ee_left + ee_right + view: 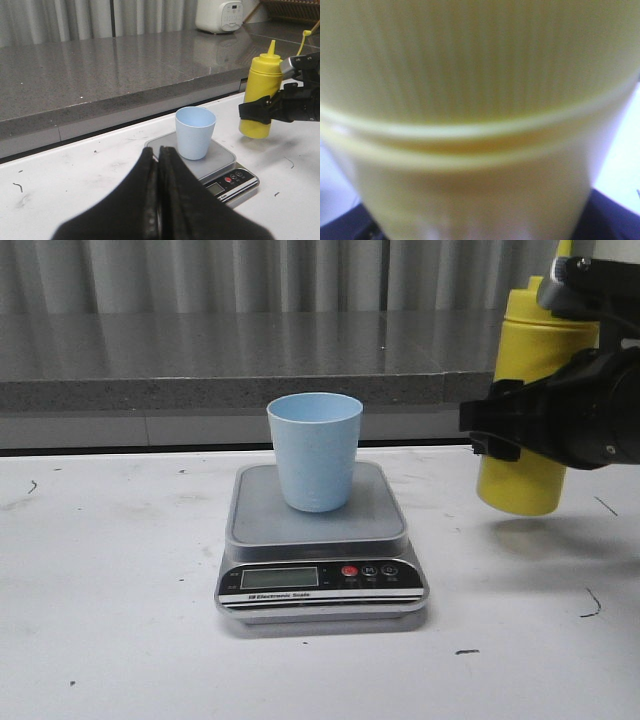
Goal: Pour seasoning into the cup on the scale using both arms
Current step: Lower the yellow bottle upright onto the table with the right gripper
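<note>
Scale (pixel 322 540) sits left of the right gripper (pixel 560 425), front strip reading "Electronic Scale" | seasoning bottle (pixel 535 400) upright, lifted off the table, clamped in the right gripper | cup (pixel 314 450) upright on the scale platform, well apart from bottle | left gripper (pixel 158 200) fingers pressed together, holding nothing

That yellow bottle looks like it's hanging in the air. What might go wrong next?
The right gripper holds the seasoning bottle off the table, beside the scale; if it slips, it may fall.
The cup stands free on the platform, so a bump from the bottle may tip it.
The nozzle is not over the cup yet; tilting too early would spill on the table.
</note>
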`<action>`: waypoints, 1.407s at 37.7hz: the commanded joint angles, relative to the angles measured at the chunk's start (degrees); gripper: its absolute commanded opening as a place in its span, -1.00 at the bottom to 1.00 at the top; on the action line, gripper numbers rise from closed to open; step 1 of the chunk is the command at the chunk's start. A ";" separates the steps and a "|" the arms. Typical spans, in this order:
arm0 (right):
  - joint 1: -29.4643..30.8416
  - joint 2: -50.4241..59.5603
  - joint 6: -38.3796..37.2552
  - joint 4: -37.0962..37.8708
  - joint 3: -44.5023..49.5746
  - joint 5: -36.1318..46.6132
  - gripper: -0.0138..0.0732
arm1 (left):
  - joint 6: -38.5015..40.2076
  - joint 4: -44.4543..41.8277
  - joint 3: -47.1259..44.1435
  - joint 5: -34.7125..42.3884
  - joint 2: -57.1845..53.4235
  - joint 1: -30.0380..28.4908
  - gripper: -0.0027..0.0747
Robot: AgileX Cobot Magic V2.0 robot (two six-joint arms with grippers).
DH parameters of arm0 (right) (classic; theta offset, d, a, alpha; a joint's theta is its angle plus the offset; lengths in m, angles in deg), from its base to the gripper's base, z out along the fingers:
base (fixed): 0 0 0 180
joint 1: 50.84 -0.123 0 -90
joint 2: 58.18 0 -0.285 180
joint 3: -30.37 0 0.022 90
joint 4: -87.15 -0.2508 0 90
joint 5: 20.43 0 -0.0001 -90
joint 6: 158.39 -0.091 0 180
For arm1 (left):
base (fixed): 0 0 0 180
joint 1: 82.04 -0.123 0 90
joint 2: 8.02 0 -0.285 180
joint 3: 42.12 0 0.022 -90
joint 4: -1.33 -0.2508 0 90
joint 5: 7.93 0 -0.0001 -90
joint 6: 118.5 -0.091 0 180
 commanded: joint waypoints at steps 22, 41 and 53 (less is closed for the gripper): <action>0.17 -5.70 -0.36 4.17 0.69 14.83 0.77 | 0.38 0.72 1.52 4.96 0.56 0.02 -0.98; 0.17 -5.12 -0.41 14.74 18.96 26.89 0.82 | 0.38 0.72 1.52 4.96 0.56 0.02 -0.98; 0.17 -4.65 -0.53 14.48 26.04 26.94 -0.87 | 0.38 0.72 1.52 4.96 0.56 0.02 -0.98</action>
